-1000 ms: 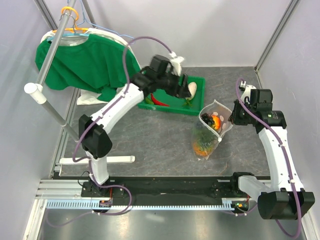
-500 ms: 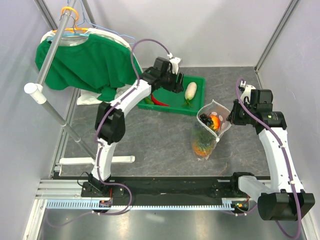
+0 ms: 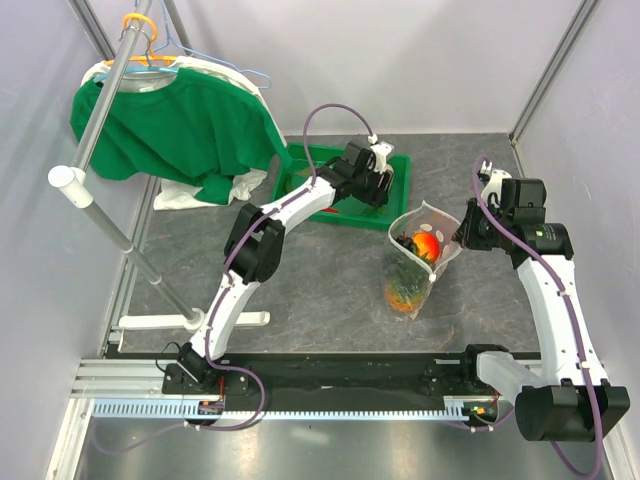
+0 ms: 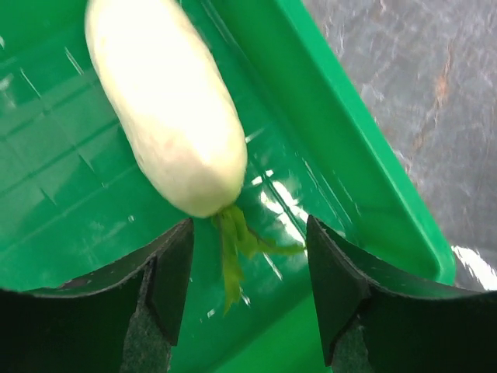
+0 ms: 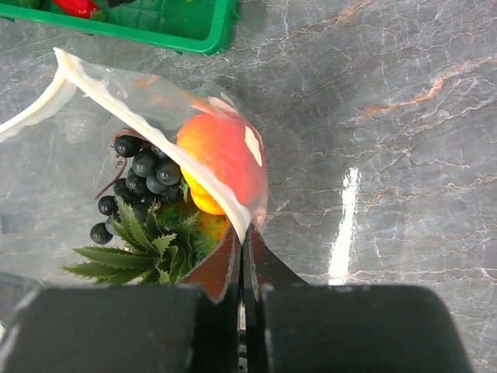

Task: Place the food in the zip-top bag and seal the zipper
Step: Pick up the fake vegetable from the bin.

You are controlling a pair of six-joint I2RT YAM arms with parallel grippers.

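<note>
My left hand (image 4: 247,260), fingers apart; just ahead lies the white oblong toy vegetable (image 4: 163,116), likely light, rigid, slippery: I'd grip mid-body.

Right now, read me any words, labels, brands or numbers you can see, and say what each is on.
None: no readable text in any view. The zip-top bag carries only plain white marks, and the green tray, the white vegetable and the green shirt show no print.
</note>
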